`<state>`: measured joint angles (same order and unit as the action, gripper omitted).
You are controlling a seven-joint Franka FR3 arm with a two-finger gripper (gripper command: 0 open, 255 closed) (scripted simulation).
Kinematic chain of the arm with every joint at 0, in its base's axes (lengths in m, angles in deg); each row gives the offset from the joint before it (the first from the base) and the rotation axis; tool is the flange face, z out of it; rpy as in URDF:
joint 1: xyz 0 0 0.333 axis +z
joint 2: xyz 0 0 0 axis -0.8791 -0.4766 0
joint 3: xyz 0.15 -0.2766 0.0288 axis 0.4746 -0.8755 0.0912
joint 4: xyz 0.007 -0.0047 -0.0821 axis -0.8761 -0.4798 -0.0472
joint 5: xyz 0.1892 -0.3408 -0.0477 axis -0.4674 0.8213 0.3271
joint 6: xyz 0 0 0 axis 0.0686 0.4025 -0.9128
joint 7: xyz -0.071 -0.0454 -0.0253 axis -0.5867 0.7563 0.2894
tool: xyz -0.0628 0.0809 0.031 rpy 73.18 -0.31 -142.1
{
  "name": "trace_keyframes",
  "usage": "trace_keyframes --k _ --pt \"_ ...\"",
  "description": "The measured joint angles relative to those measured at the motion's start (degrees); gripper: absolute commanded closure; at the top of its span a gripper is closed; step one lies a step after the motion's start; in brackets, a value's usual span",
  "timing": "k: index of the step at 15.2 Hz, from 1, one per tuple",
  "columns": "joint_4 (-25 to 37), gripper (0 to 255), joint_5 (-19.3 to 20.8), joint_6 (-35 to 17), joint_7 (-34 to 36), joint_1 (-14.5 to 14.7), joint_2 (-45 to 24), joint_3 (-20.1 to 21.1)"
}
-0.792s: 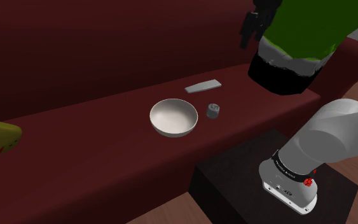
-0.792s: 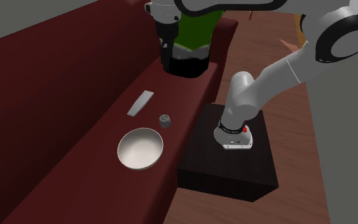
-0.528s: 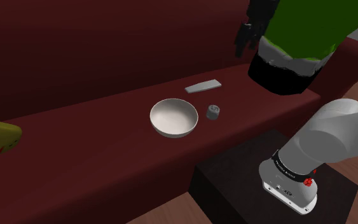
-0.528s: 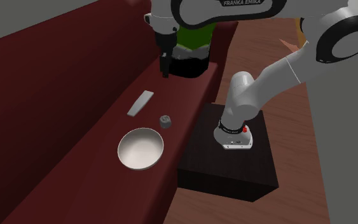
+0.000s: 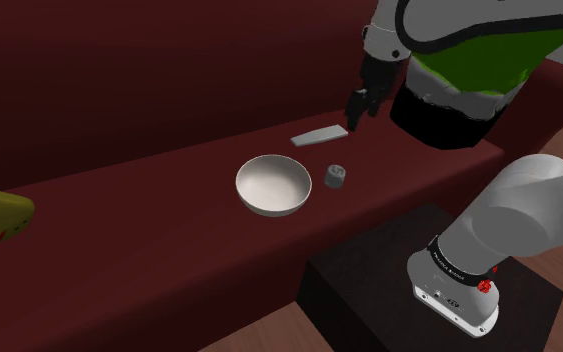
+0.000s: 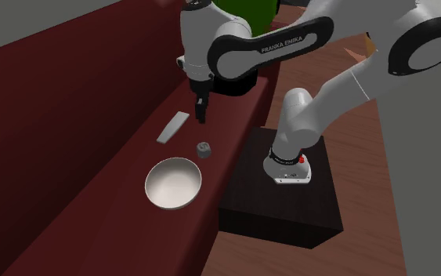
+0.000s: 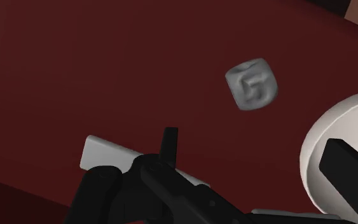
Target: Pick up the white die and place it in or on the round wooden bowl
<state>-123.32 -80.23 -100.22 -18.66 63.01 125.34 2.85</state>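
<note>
on the sofa seat (image 5: 159, 235) the bowl (image 5: 274, 185) is set, with the die (image 5: 335, 175) just beside it toward the shoulder view's right, not touching. the flat slab (image 5: 320, 135) is laid behind the die, nearer the backrest (image 5: 169, 80). the gripper (image 5: 356, 110) is held above the seat near the slab.

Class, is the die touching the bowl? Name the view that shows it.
Apart. The shoulder view shows dark red surface between die and bowl.

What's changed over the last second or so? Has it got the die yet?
Not yet. The gripper has come down and swung toward the shoulder view's left, from high by the green object to low over the flat grey piece, near the die. Its fingers are open, holding nothing. Die, bowl and flat piece have not moved.
</note>
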Motion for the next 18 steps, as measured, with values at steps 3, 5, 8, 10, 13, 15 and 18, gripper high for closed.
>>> trace_keyframes --k 3,5,8,10,13,15,18 --pt "-3.33 0 -0.94 -5.62 0.58 0.72 -2.63 1.0" --pt "-5.44 0 -1.93 -9.64 1.56 1.57 -4.72 2.22" --pt "-8.66 0 -2.85 -16.59 2.04 2.27 -8.82 3.32" --pt "-9.8 0 -3.36 -19.16 2.52 2.74 -10.26 3.96" --pt "-11.28 0 -3.54 -22.76 2.65 2.81 -12.37 4.34" --pt "-12.0 0 -3.59 -24.6 2.71 2.81 -13.48 4.51" --pt "-13.0 0 -3.59 -26.98 2.65 2.72 -14.87 4.62"
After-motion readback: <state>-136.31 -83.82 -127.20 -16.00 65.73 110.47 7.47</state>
